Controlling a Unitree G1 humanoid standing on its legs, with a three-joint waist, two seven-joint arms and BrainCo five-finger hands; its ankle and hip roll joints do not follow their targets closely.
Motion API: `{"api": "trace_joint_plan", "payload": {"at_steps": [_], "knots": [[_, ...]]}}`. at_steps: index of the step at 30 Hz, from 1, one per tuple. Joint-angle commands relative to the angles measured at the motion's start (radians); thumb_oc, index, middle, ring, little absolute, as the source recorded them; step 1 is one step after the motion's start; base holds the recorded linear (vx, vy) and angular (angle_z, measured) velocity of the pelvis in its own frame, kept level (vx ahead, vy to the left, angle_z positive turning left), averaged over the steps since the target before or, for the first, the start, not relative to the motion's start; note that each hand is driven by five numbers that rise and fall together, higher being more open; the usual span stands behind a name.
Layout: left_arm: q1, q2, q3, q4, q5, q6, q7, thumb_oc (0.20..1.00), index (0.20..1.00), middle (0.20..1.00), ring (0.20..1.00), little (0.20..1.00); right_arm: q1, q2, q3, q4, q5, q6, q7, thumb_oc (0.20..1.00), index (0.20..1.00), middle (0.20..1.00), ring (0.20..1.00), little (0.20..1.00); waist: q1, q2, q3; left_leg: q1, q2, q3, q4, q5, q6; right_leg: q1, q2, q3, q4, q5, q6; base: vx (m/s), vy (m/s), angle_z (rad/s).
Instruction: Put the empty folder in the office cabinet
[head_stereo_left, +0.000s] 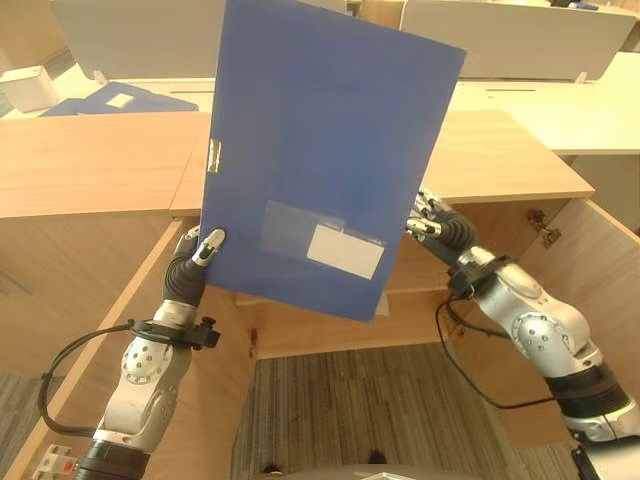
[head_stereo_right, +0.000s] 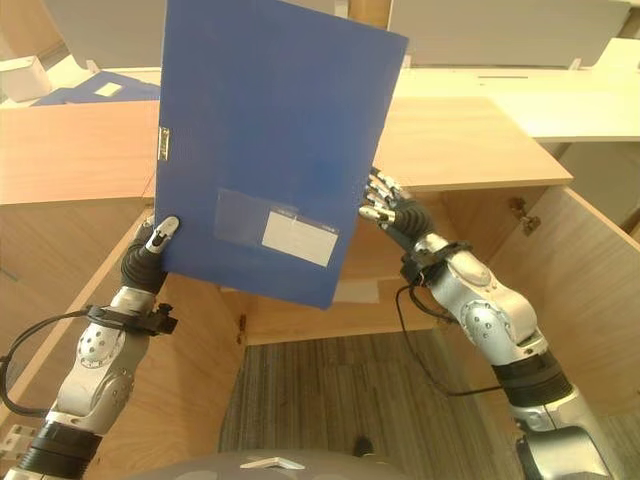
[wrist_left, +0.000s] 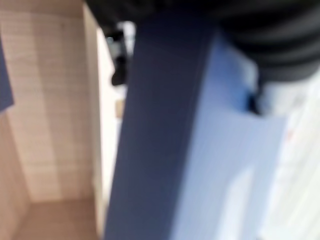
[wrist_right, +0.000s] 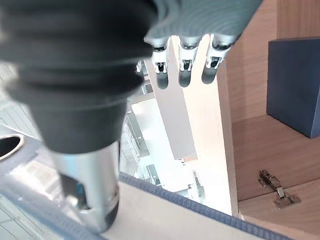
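Observation:
I hold a blue folder (head_stereo_left: 320, 160) upright and tilted in front of the open wooden office cabinet (head_stereo_left: 500, 160). It has a clear pocket with a white label (head_stereo_left: 345, 250) and a metal clip (head_stereo_left: 213, 155) on its left edge. My left hand (head_stereo_left: 200, 255) grips the folder's lower left corner, thumb on the front face; the left wrist view shows the folder's spine (wrist_left: 160, 140) close up. My right hand (head_stereo_left: 432, 222) is at the folder's right edge. In the right wrist view its fingers (wrist_right: 185, 70) are straight and its thumb (wrist_right: 95, 195) rests against the folder (wrist_right: 210, 222).
Both cabinet doors stand open, one at the left (head_stereo_left: 100, 340) and one at the right (head_stereo_left: 600, 270) with a metal hinge (wrist_right: 275, 190). Another blue folder (wrist_right: 295, 85) stands inside the cabinet. A further blue folder (head_stereo_left: 125, 98) and a white box (head_stereo_left: 25, 85) lie on the desk behind.

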Motion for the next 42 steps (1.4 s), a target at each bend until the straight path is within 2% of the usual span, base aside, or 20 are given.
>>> {"api": "trace_joint_plan", "payload": {"at_steps": [1,10,12,22,26,32,37,42], "knots": [[-0.115,0.065,-0.024,-0.017,0.035,-0.059,-0.001,0.200,0.200,0.200,0.200,0.200,-0.061,0.005,-0.020,-0.063,0.033,-0.011,0.001,1.000,1.000,1.000,1.000,1.000,0.011,-0.024,-0.023,0.023,-0.001,-0.077,-0.009,-0.034,0.026,0.027,-0.032,0.017,-0.002,-0.010,0.054,0.00,0.000,0.00],[-0.078,0.082,0.021,0.015,0.073,-0.070,0.047,0.200,0.200,0.200,0.200,0.200,0.017,-0.040,-0.081,-0.073,0.022,0.002,0.069,1.000,1.000,1.000,1.000,1.000,-0.001,-0.026,-0.020,0.023,-0.001,-0.072,-0.009,-0.034,0.026,0.023,-0.032,0.024,-0.002,-0.007,0.055,0.00,0.000,0.00],[-0.065,0.082,0.028,0.053,0.082,-0.089,0.054,0.200,0.200,0.200,0.200,0.200,0.035,-0.047,-0.084,-0.085,0.021,0.004,0.118,1.000,1.000,1.000,1.000,1.000,-0.005,-0.026,-0.019,0.024,0.000,-0.069,-0.009,-0.033,0.026,0.022,-0.031,0.028,-0.002,-0.006,0.055,-0.03,0.004,-0.04],[-0.078,0.069,-0.006,0.094,0.100,-0.096,0.052,0.200,0.200,0.200,0.200,0.200,-0.001,-0.039,-0.054,-0.087,0.061,0.013,0.101,1.000,1.000,1.000,1.000,1.000,-0.002,-0.027,-0.020,0.024,0.000,-0.072,-0.009,-0.035,0.025,0.023,-0.030,0.026,-0.002,-0.008,0.055,0.00,0.001,0.00],[-0.091,0.055,-0.051,0.099,0.105,-0.102,0.041,0.200,0.200,0.200,0.200,0.200,-0.040,-0.005,-0.002,-0.073,0.105,0.030,0.070,1.000,1.000,1.000,1.000,1.000,0.003,-0.023,-0.019,0.026,0.001,-0.072,-0.009,-0.035,0.024,0.024,-0.028,0.026,-0.002,-0.011,0.053,0.00,0.000,0.00],[-0.133,0.030,-0.121,0.095,0.103,-0.111,0.079,0.200,0.200,0.200,0.200,0.200,-0.097,0.086,0.110,-0.016,0.147,0.053,-0.018,1.000,1.000,1.000,1.000,1.000,0.013,-0.015,-0.018,0.027,0.001,-0.077,-0.009,-0.032,0.024,0.027,-0.026,0.024,-0.002,-0.012,0.048,0.00,0.000,0.00],[-0.165,0.006,-0.172,0.087,0.128,-0.093,0.113,0.200,0.200,0.200,0.200,0.200,-0.129,0.172,0.175,0.071,0.147,0.025,-0.086,1.000,1.000,1.000,1.000,1.000,0.027,-0.012,-0.016,0.027,0.000,-0.082,-0.009,-0.031,0.025,0.032,-0.028,0.012,-0.002,-0.014,0.045,0.00,0.000,0.01],[-0.182,-0.005,-0.213,0.104,0.132,-0.056,0.110,0.200,0.200,0.200,0.200,0.200,-0.163,0.231,0.209,0.129,0.062,-0.025,-0.135,1.000,1.000,1.000,1.000,1.000,0.038,-0.009,-0.013,0.024,-0.001,-0.086,-0.009,-0.030,0.025,0.033,-0.030,0.003,-0.002,-0.015,0.043,0.01,-0.006,0.08]]}}
